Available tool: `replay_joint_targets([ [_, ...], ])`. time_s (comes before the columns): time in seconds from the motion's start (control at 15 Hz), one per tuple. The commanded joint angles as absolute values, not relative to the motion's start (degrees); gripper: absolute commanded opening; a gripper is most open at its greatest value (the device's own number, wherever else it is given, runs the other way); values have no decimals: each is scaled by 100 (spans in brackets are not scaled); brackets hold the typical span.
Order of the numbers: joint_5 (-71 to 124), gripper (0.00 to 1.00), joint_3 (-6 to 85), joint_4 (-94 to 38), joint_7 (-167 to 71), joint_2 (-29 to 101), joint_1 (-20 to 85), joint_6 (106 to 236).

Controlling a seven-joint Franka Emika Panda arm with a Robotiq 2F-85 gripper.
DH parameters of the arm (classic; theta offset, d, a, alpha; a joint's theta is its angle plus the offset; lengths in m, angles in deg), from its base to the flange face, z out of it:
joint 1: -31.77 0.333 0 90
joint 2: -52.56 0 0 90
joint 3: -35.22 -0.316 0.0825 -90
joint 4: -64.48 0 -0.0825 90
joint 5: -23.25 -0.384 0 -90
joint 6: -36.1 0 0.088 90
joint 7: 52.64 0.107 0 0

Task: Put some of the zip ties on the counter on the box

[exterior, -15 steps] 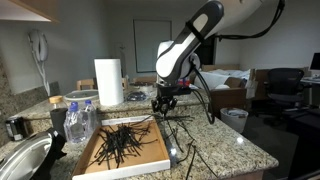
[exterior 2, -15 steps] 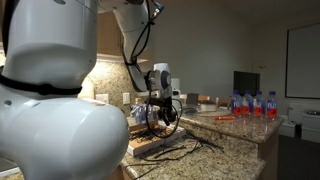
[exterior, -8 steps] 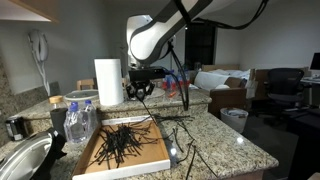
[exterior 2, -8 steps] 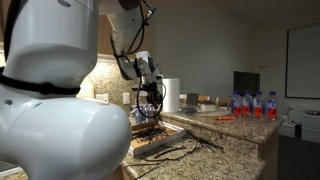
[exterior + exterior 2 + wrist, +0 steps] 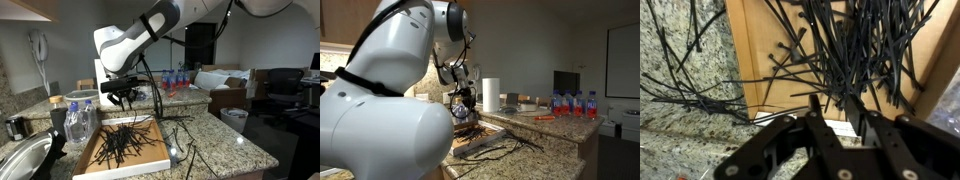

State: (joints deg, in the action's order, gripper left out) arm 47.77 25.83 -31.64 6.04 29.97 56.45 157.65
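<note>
The box (image 5: 152, 156) is a flat tan tray with a white rim on the speckled counter (image 5: 232, 150). A tangle of black zip ties (image 5: 120, 143) lies in it, and more zip ties (image 5: 182, 126) are strewn on the counter beside it. My gripper (image 5: 122, 98) hangs above the box's far end, also seen in an exterior view (image 5: 463, 101). In the wrist view the gripper (image 5: 835, 103) is over the box (image 5: 755, 40) rim, jaws apart with nothing between them. The pile of zip ties (image 5: 850, 50) spreads just beyond the fingertips (image 5: 816, 110), with loose zip ties (image 5: 690, 88) on the counter (image 5: 680, 45).
A round metal bowl (image 5: 25, 160) and a clear plastic bottle (image 5: 80, 120) stand beside the box. A paper towel roll (image 5: 491, 95) stands behind it. Water bottles (image 5: 575, 103) are on a far counter. A cable (image 5: 185, 150) hangs from the arm.
The arm has swung from above the zip ties on the counter to above the box's far end. The jaws, shut earlier, now stand apart.
</note>
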Motion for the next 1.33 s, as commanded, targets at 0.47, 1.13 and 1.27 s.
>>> replay_joint_targets([
  [0.47,2679,100,2238,-4513,242,4527,5305,15714],
  [1.13,1447,100,2543,-6232,-568,6030,4453,16296],
  [1.27,1472,100,2700,-6396,-966,6019,4238,16200],
])
